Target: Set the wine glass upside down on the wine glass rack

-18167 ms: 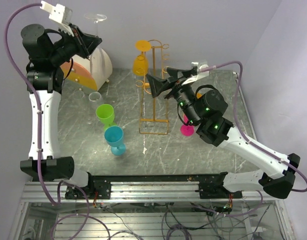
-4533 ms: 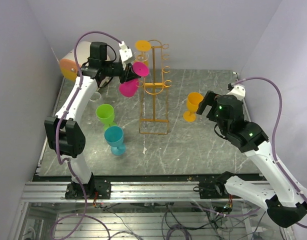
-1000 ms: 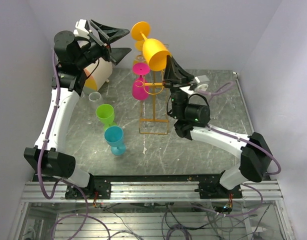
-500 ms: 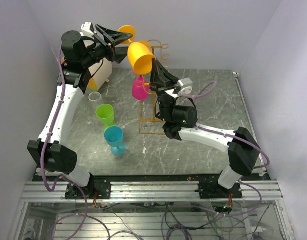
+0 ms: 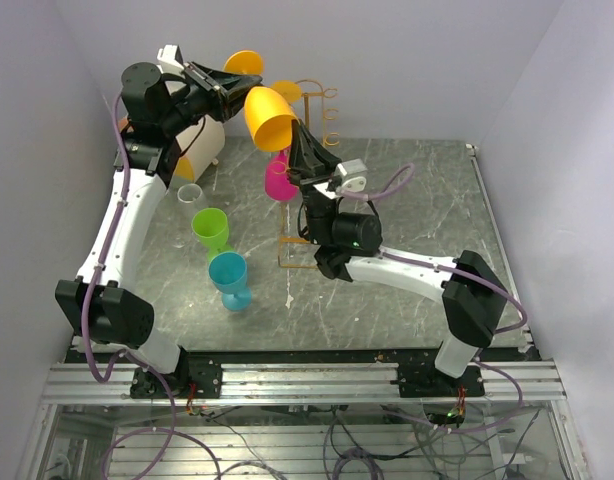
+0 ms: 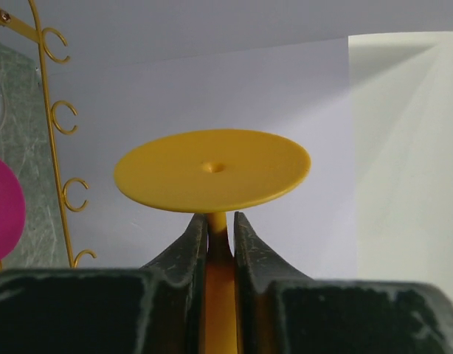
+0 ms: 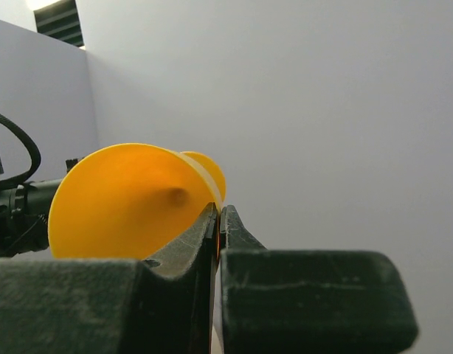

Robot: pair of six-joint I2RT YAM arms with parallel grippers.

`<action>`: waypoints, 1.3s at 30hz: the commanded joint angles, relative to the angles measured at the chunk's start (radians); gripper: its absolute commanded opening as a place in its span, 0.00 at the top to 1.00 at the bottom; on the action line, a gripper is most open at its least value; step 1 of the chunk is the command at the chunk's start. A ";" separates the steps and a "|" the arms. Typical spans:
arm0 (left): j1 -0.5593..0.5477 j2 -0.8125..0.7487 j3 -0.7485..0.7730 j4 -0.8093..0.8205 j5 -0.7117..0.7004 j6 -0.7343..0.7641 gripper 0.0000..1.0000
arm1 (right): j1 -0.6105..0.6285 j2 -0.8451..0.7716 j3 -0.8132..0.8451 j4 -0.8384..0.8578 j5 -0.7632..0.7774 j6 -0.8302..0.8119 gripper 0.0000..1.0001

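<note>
An orange wine glass (image 5: 268,116) is held in the air to the left of the top of the wine glass rack (image 5: 312,190), its bowl mouth facing down and right. My left gripper (image 5: 230,90) is shut on its stem, just under the round foot (image 6: 212,169). In the left wrist view the stem (image 6: 217,225) sits pinched between both fingers. My right gripper (image 5: 293,136) is shut on the rim of the bowl (image 7: 127,199), one finger inside and one outside. The rack's wire loops (image 6: 63,118) show at the left of the left wrist view.
A pink glass (image 5: 279,180) and another orange glass (image 5: 287,91) hang upside down on the rack's left side. A green glass (image 5: 210,228), a blue glass (image 5: 230,276) and a clear glass (image 5: 190,194) stand at front left. A white and orange stand (image 5: 194,141) sits at back left.
My right arm carried the orange glass left, away from the rack top toward the left arm. My left gripper went from wide open to shut on the stem.
</note>
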 commanded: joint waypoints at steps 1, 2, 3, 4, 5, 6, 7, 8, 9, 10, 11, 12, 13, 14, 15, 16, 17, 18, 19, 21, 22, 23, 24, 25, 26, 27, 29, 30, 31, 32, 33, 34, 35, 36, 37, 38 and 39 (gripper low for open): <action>-0.010 -0.006 0.007 0.049 0.034 0.036 0.92 | 0.015 0.023 0.016 0.010 -0.002 -0.021 1.00; -0.009 -0.007 0.007 0.061 0.038 0.048 0.93 | 0.015 0.020 0.011 0.002 -0.002 -0.007 1.00; -0.009 -0.008 0.009 0.079 0.040 0.062 0.93 | 0.016 0.014 0.002 -0.003 -0.001 0.007 1.00; -0.008 -0.008 0.012 0.105 0.049 0.085 0.93 | 0.016 0.006 -0.008 -0.008 -0.002 0.021 1.00; -0.008 -0.005 0.020 0.133 0.065 0.112 0.93 | 0.019 -0.004 -0.022 -0.013 -0.004 0.030 0.99; -0.007 -0.002 0.029 0.155 0.085 0.137 0.93 | 0.021 -0.017 -0.035 -0.024 -0.005 0.034 0.93; -0.003 0.002 0.042 0.164 0.109 0.178 0.93 | 0.024 -0.034 -0.048 -0.042 -0.004 0.033 0.84; 0.002 0.006 0.066 0.157 0.138 0.221 0.93 | 0.030 -0.050 -0.062 -0.057 -0.003 0.033 0.77; 0.010 0.008 0.095 0.126 0.155 0.286 0.93 | 0.035 -0.066 -0.077 -0.073 -0.003 0.027 0.65; 0.018 0.010 0.130 0.080 0.172 0.363 0.93 | 0.041 -0.082 -0.090 -0.104 -0.005 0.020 0.49; 0.026 0.008 0.166 0.031 0.189 0.441 0.93 | 0.049 -0.104 -0.099 -0.140 -0.005 0.006 0.34; 0.031 0.003 0.198 -0.028 0.199 0.539 0.93 | 0.057 -0.125 -0.112 -0.172 -0.003 -0.008 0.23; 0.032 -0.006 0.230 -0.100 0.206 0.636 0.93 | 0.066 -0.148 -0.134 -0.198 -0.001 -0.022 0.12; 0.034 -0.018 0.251 -0.154 0.216 0.747 0.93 | 0.073 -0.173 -0.156 -0.215 0.003 -0.033 0.02; 0.034 -0.034 0.262 -0.209 0.224 0.849 0.93 | 0.083 -0.200 -0.178 -0.230 0.006 -0.041 0.00; 0.039 -0.050 0.274 -0.287 0.226 0.945 0.93 | 0.090 -0.231 -0.199 -0.250 0.013 -0.045 0.00; 0.046 -0.070 0.274 -0.328 0.242 1.045 0.93 | 0.100 -0.265 -0.214 -0.278 0.023 -0.043 0.00; 0.054 -0.085 0.276 -0.375 0.258 1.136 0.93 | 0.112 -0.299 -0.226 -0.319 0.032 -0.037 0.00; 0.060 -0.097 0.286 -0.436 0.254 1.216 0.93 | 0.123 -0.333 -0.228 -0.374 0.048 -0.026 0.00; 0.069 -0.110 0.308 -0.560 0.243 1.380 0.93 | 0.151 -0.392 -0.225 -0.516 0.101 -0.007 0.00; 0.069 -0.116 0.308 -0.608 0.231 1.449 0.93 | 0.167 -0.418 -0.233 -0.568 0.122 -0.001 0.00; 0.069 -0.122 0.308 -0.652 0.226 1.530 0.93 | 0.185 -0.454 -0.251 -0.602 0.146 -0.002 0.00; 0.069 -0.125 0.305 -0.698 0.228 1.576 0.93 | 0.203 -0.472 -0.271 -0.610 0.175 -0.006 0.00; 0.069 -0.127 0.299 -0.735 0.225 1.637 0.93 | 0.215 -0.507 -0.295 -0.636 0.202 -0.004 0.00; 0.069 -0.127 0.295 -0.776 0.206 1.709 0.93 | 0.225 -0.528 -0.300 -0.678 0.239 0.009 0.00; 0.067 -0.124 0.289 -0.817 0.189 1.771 0.93 | 0.226 -0.546 -0.293 -0.728 0.293 0.036 0.00; 0.066 -0.123 0.259 -0.868 0.141 1.877 0.93 | 0.227 -0.577 -0.269 -0.852 0.400 0.098 0.00; 0.065 -0.126 0.234 -0.881 0.126 1.933 0.93 | 0.227 -0.594 -0.269 -0.897 0.434 0.122 0.00; 0.066 -0.132 0.198 -0.878 0.112 1.972 0.93 | 0.226 -0.612 -0.268 -0.942 0.453 0.149 0.00; 0.066 -0.140 0.161 -0.859 0.105 1.995 0.93 | 0.227 -0.630 -0.269 -0.982 0.467 0.182 0.00; 0.066 -0.149 0.119 -0.836 0.109 2.020 0.93 | 0.227 -0.644 -0.269 -1.020 0.482 0.208 0.00; 0.066 -0.156 0.081 -0.810 0.123 2.045 0.93 | 0.227 -0.651 -0.272 -1.046 0.516 0.223 0.00; 0.066 -0.159 0.049 -0.791 0.149 2.067 0.93 | 0.226 -0.653 -0.271 -1.077 0.559 0.227 0.00; 0.066 -0.157 0.026 -0.770 0.175 2.076 0.93 | 0.227 -0.649 -0.269 -1.118 0.645 0.229 0.00; 0.067 -0.149 0.010 -0.751 0.205 2.085 0.93 | 0.225 -0.646 -0.241 -1.174 0.700 0.253 0.00; 0.067 -0.140 0.003 -0.746 0.241 2.101 0.93 | 0.222 -0.641 -0.212 -1.264 0.746 0.302 0.00; 0.066 -0.131 -0.005 -0.742 0.276 2.120 0.93 | 0.211 -0.640 -0.173 -1.395 0.767 0.396 0.00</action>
